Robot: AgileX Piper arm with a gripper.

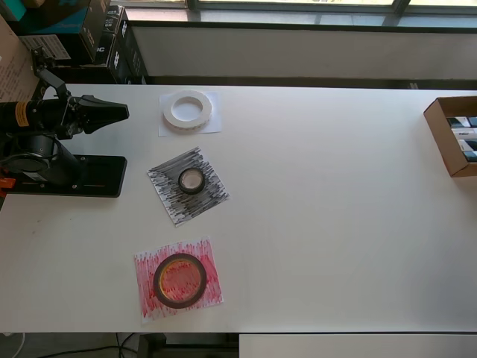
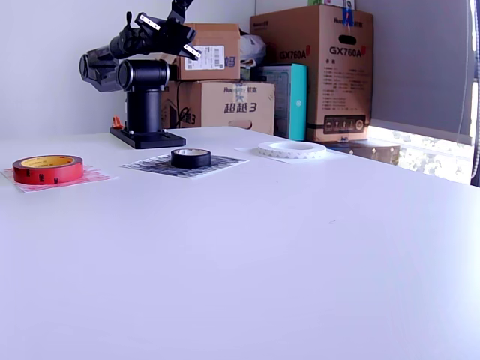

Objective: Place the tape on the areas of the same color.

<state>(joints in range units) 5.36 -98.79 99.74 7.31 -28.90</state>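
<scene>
Gripper point(image 1: 123, 112) empty, folded above base, three tape rolls point(image 1: 180, 280) lying flat on sheets

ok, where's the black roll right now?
In the overhead view the black roll sits on the black scribbled sheet, left of table centre, between the white ring above and the red roll below.

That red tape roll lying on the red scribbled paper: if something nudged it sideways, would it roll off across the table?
Probably not. The red tape roll lies flat on its side on the red sheet, so a nudge would likely slide it, perhaps dragging the thin paper along. It looks like a stiff, low ring, unlikely to tip. Only stood on edge would it roll.
</scene>
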